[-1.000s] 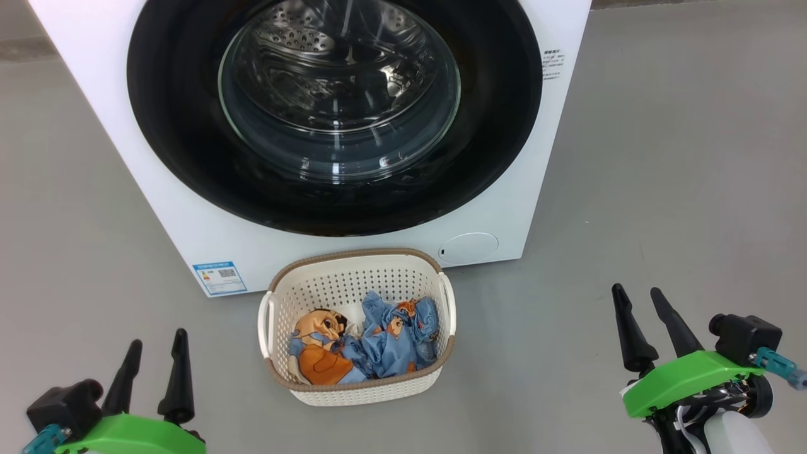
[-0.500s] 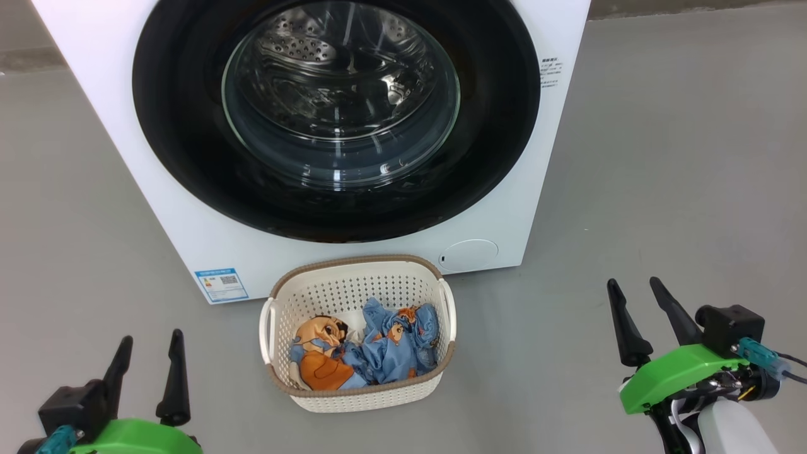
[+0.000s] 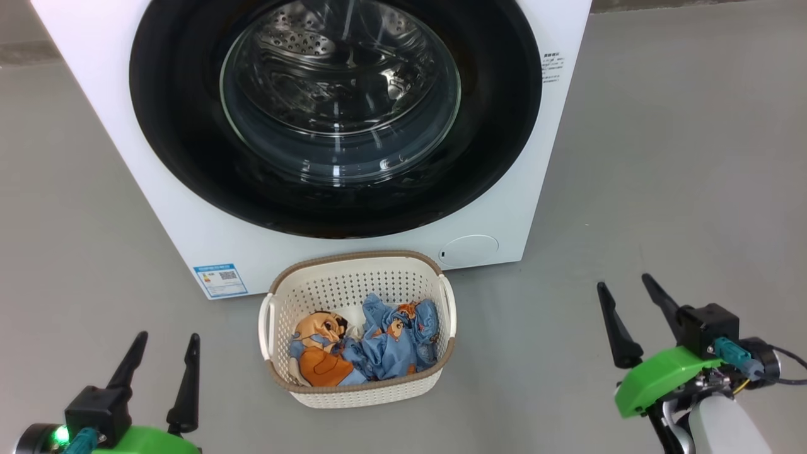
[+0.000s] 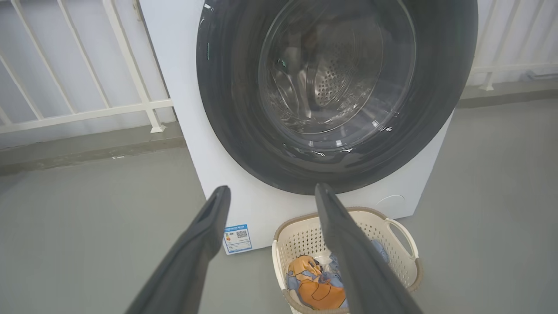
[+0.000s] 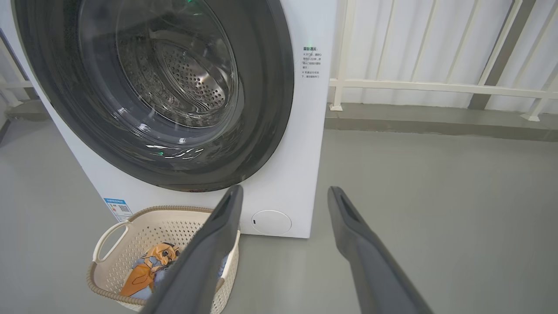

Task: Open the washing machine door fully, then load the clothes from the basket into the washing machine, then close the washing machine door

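washing machine [image 3: 189, 246]: big white box on the grey floor [image 3: 681, 157], front facing the robot.
washing machine door [image 3: 170, 139]: closed, wide glossy black rim lying flat against the white front; clear bulging window [image 3: 340, 107] at its middle, with the perforated steel drum visible through the glass.
basket [image 3: 359, 394]: cream, perforated, brown rim, two side handles; sits upright on the floor just in front of the machine, below the door's lowest edge, between the blue label sticker [image 3: 220, 280] and the round filter cap [image 3: 470, 248]; touching the cabinet or not, cannot tell.
clothes [image 3: 391, 343]: light-blue garments heaped in the basket's bottom; tan cartoon face and orange patch toward the left, crumpled blue folds toward the right.
left gripper [image 3: 168, 336]: low at the head view's lower left, left of the basket and well apart from it; two dark fingers spread wide, nothing between them, tips pointing toward the machine.
right gripper [image 3: 624, 282]: at the lower right, right of the basket and well apart from it; fingers likewise spread wide and empty, over bare floor.
railing [image 4: 87, 114]: white bars behind the machine, seen on both sides in the wrist views.
printed notice [image 3: 552, 65]: small dark text on the white front, right of the door.
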Controlling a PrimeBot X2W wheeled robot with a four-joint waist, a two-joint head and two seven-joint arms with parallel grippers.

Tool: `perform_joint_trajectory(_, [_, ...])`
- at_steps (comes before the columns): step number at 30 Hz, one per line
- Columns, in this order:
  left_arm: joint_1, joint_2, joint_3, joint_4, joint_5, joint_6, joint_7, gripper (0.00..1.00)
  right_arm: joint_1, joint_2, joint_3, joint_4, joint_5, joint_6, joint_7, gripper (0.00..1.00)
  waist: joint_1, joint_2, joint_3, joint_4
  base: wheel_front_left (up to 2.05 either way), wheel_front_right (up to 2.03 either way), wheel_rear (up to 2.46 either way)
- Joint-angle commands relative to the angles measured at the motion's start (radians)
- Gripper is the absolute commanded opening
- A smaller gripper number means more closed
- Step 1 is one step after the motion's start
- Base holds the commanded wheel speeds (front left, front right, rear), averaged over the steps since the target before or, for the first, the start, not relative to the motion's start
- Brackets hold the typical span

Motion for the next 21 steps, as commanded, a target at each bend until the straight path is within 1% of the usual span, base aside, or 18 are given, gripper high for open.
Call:
perform_joint_trajectory(1, [-0.049,0.029,0.04,-0.017,0.022,-0.001,-0.014,1.0,-0.048,-0.004,0.019,-0.022,-0.023,0.002,-0.015,1.0,-0.0001,0.0,0.0,0.0,0.0,0.0,0.0])
perform_joint_trajectory(12, [-0.051,0.015,0.075,-0.011,0.006,-0.001,-0.014,1.0,-0.041,0.012,-0.014,-0.046,-0.02,0.002,-0.015,1.0,-0.0001,0.0,-0.005,-0.001,0.0,0.0,0.0])
perform_joint_trajectory(21, [-0.056,0.012,0.101,0.02,0.018,0.0,-0.014,1.0,-0.037,0.019,-0.031,-0.049,-0.021,0.002,-0.015,1.0,-0.0001,0.0,-0.009,-0.003,0.0,0.0,0.0])
